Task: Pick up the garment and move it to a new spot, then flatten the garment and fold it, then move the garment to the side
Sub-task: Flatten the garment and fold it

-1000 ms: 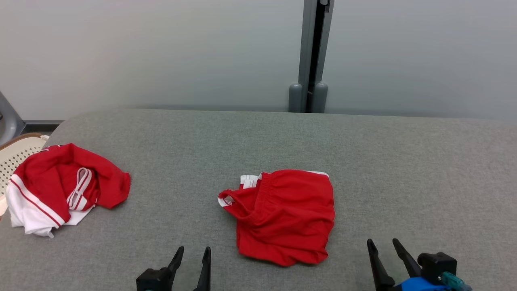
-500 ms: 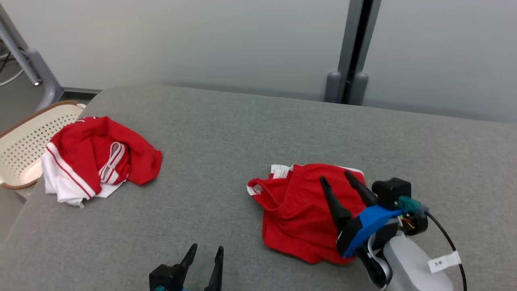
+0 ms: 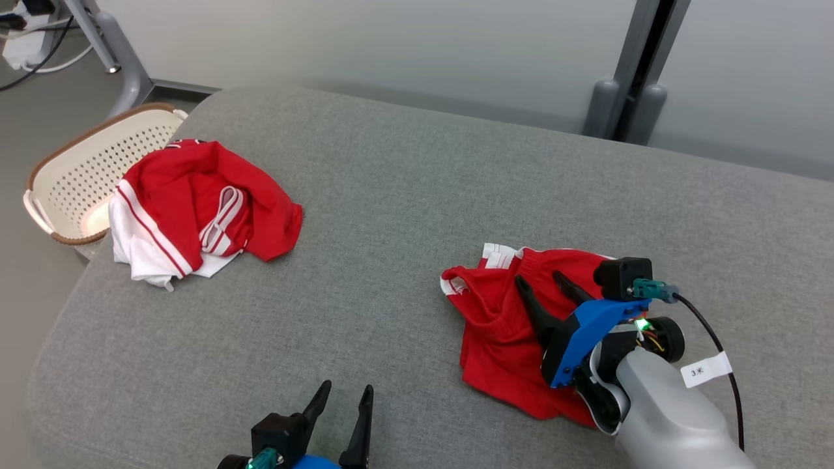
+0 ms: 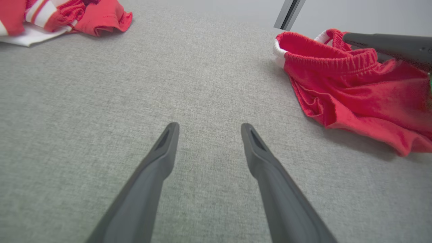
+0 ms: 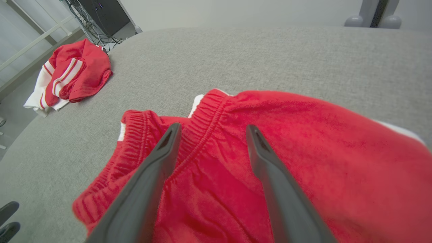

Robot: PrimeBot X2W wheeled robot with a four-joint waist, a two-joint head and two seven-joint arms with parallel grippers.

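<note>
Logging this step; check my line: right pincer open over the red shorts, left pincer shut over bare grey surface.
The left pincer is open, not shut; the left wrist view shows it spread wide over bare grey surface. The rest stands: right pincer open over the red shorts.

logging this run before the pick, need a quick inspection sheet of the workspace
surface: grey fabric table top, no marks seen
job's things: red shorts crumpled, waistband facing left
clutter: red and white garment bunched at the table's left edge; perforated basket beside it
grippers: right gripper open over the shorts, contact unclear; left gripper open over bare table
cables: black cable on the right wrist; loose cables on the floor
surroundings: pale wall, grey post
</note>
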